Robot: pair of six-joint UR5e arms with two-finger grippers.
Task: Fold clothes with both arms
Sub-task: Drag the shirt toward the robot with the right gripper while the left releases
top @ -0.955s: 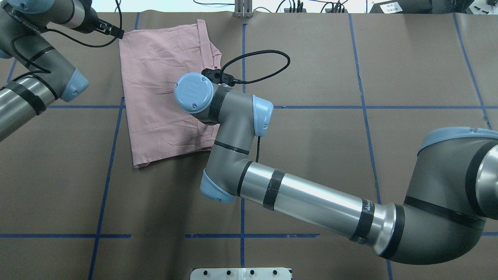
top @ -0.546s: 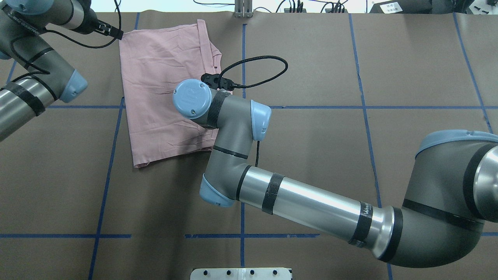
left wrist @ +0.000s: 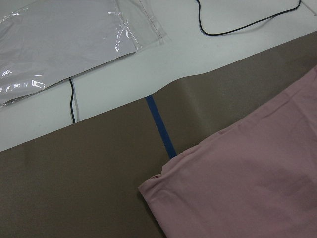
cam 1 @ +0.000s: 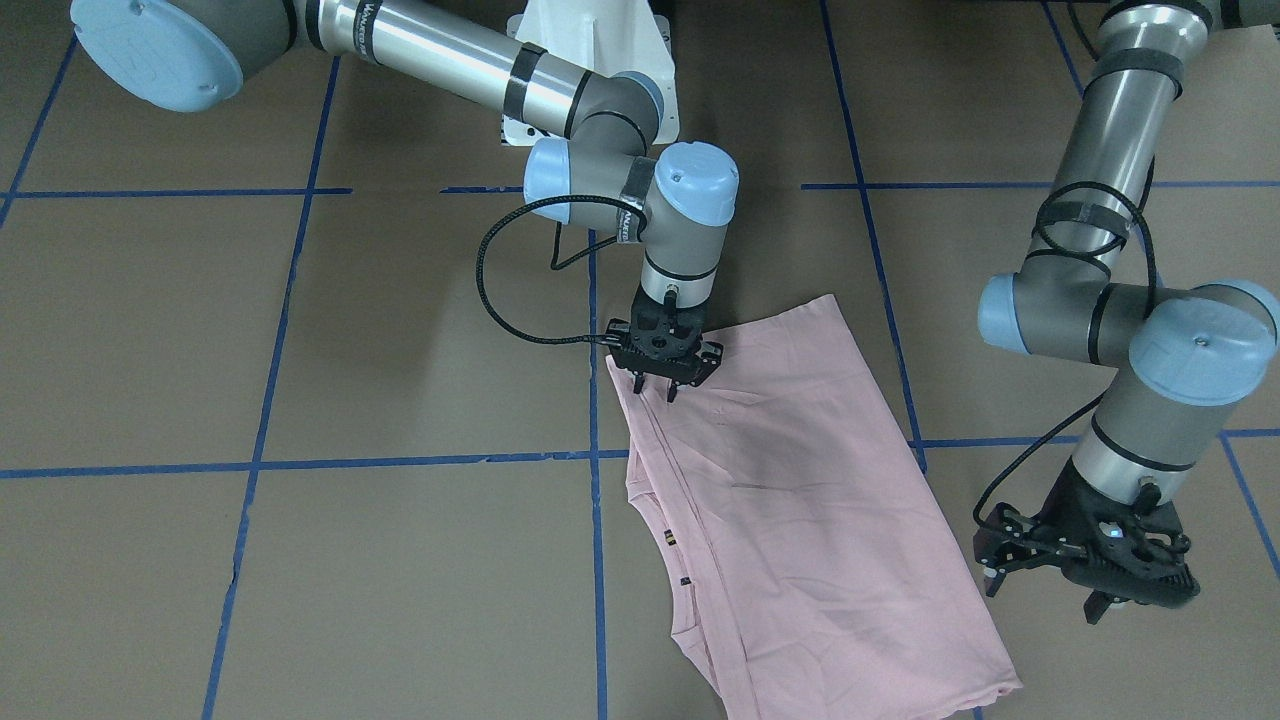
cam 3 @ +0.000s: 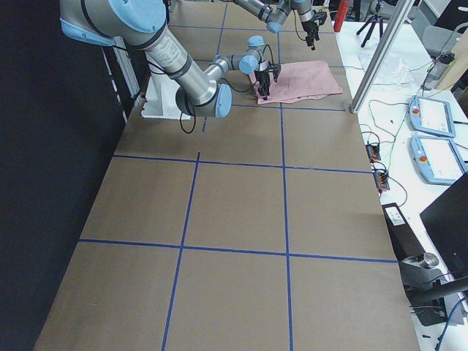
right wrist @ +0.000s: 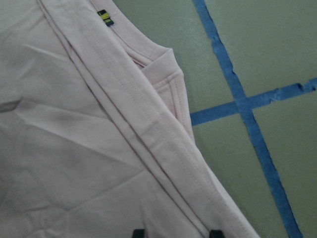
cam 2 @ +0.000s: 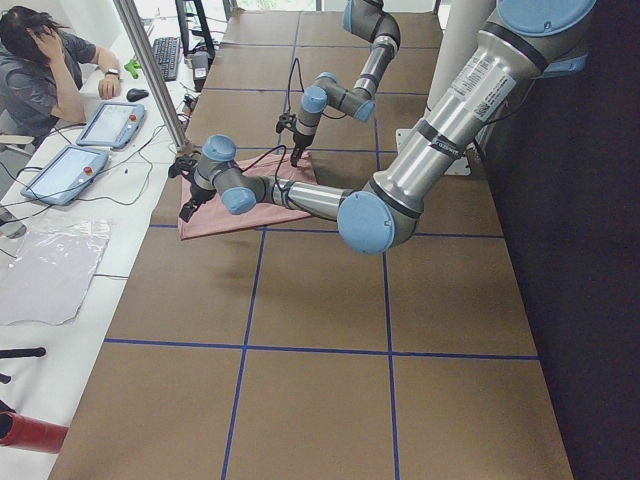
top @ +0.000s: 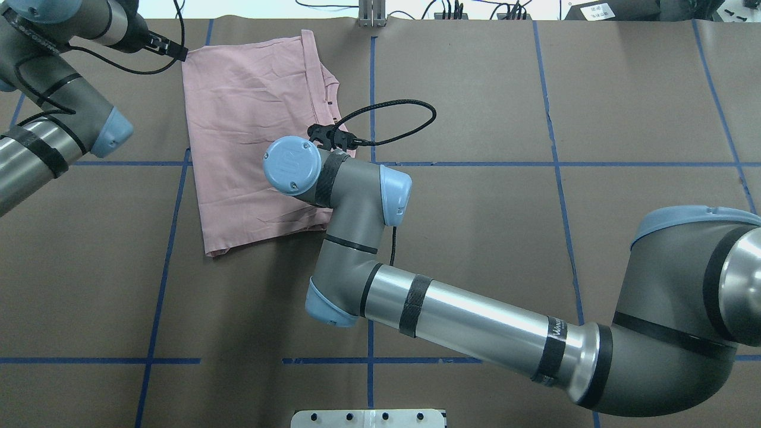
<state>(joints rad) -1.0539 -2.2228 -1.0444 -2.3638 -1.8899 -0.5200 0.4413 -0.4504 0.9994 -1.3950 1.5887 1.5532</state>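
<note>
Shirt (top: pixel 250 131), pale pink, lies folded into a long rectangle on the brown surface (top: pixel 535 249), just left of the middle tape line (top: pixel 371 89) and reaching the far edge; plain side up, lightly creased. Reading the overhead view left to right. Far left: left arm (top: pixel 77 107) comes in from the edge, and the left pincer (top: pixel 172 49) sits by the shirt's far left corner, just off the cloth. In the front view the left pincer (cam 1: pixel 1040 598) has its fingers spread wide with nothing between them, over bare surface beside the shirt's long edge. Its wrist camera shows that shirt corner lying flat, with a clear plastic sheet (left wrist: pixel 59 44) beyond the surface. Centre: stacked hems run along the shirt's right edge, and a sleeve (right wrist: pixel 166 69) pokes out from under them beside a small tag (right wrist: pixel 105 17). The right pincer (cam 1: pixel 655 390) points straight down at this edge, near the shirt's robot-side end, fingertips (right wrist: pixel 214 232) part-way apart and straddling the hem, cloth not gripped; contact with the cloth cannot be judged. Right: right arm (top: pixel 475 309) stretches in from the lower right corner.
</note>
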